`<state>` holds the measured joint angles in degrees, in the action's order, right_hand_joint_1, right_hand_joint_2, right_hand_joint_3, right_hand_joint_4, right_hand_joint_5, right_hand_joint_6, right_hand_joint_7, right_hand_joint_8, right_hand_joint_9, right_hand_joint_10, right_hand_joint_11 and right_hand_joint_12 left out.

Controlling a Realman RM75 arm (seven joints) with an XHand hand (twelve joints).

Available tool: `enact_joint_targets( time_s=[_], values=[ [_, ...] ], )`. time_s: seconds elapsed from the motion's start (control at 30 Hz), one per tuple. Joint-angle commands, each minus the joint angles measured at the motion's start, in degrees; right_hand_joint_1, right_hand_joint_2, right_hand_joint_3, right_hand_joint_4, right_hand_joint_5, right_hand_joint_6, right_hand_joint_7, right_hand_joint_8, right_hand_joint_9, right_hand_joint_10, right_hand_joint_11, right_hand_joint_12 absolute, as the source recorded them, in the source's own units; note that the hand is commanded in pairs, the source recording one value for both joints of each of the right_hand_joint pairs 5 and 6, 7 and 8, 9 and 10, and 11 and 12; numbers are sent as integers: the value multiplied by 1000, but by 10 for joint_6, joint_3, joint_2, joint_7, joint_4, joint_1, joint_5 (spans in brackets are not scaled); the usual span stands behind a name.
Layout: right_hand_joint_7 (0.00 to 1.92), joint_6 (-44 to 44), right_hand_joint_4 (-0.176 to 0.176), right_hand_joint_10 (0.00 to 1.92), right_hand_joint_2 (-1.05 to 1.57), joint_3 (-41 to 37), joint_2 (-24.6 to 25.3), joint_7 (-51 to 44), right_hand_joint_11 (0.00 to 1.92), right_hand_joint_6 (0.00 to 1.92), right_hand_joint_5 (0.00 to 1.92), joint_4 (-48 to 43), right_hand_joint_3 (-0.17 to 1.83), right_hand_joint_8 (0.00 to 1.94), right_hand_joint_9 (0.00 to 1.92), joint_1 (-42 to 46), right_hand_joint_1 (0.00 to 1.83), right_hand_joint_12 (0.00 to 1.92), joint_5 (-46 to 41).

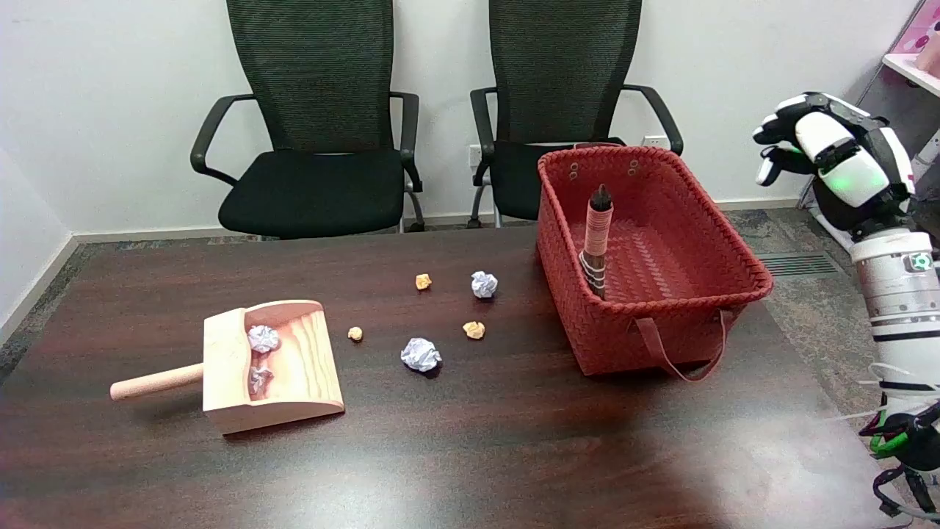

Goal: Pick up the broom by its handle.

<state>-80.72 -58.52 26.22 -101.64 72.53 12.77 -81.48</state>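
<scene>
broom handle (598,239) stands nearly upright inside the red woven basket (727,294), leaning against the basket's near-left wall, dark tip uppermost. near to far: wooden dustpan (294,382) lies on the surface (470,455) at front left, two white paper balls inside. loose paper balls (421,355) lie between dustpan and basket. right hand (830,150) hangs in the air to the right of the basket, apart from it, fingers curled, holding nothing. two black chairs (316,176) stand behind.
</scene>
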Motion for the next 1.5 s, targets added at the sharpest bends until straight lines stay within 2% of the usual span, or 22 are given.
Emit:
enact_joint_targets(
  time_s=[0.03, 0.3, 0.47, 0.7, 0.8, 0.87, 0.93, 1.03, 1.17, 1.37, 1.5],
  values=[
    [847, 9, -176, 798, 707, -18, -2, -51, 1255, 847, 847, 15, 1065, 847, 798, -6, 789, 1255, 41],
    [828, 17, -176, 782, 674, -24, -3, -50, 1252, 828, 828, 24, 1071, 828, 782, -10, 801, 1252, 34],
    [795, 3, -176, 790, 700, -36, 2, 25, 1266, 795, 795, 25, 1045, 795, 790, 17, 804, 1266, 39],
    [803, -7, -176, 788, 698, -42, 1, 36, 1276, 803, 803, 27, 1046, 803, 788, 13, 806, 1276, 92],
    [778, 16, -176, 785, 500, -44, -2, 33, 1271, 778, 778, 25, 1112, 778, 785, 0, 829, 1271, 121],
    [729, 40, -176, 770, 415, -44, -3, 33, 1250, 729, 729, 25, 1086, 729, 770, -11, 838, 1250, 150],
    [649, 65, -176, 720, 344, -50, -5, 33, 1180, 649, 649, 27, 1029, 649, 720, -17, 846, 1180, 175],
    [395, 94, -176, 554, 204, -55, -5, 33, 906, 395, 395, 31, 917, 395, 554, -19, 853, 906, 198],
    [295, 137, -176, 447, 87, -40, -5, 33, 751, 295, 295, 47, 810, 295, 447, -19, 858, 751, 222],
    [150, 158, -123, 355, 21, -5, 4, 30, 550, 150, 150, 53, 757, 150, 355, -19, 858, 550, 237],
    [65, 159, -105, 279, -27, -10, 31, 30, 416, 65, 65, 51, 729, 65, 279, -20, 889, 416, 241]
  ],
)
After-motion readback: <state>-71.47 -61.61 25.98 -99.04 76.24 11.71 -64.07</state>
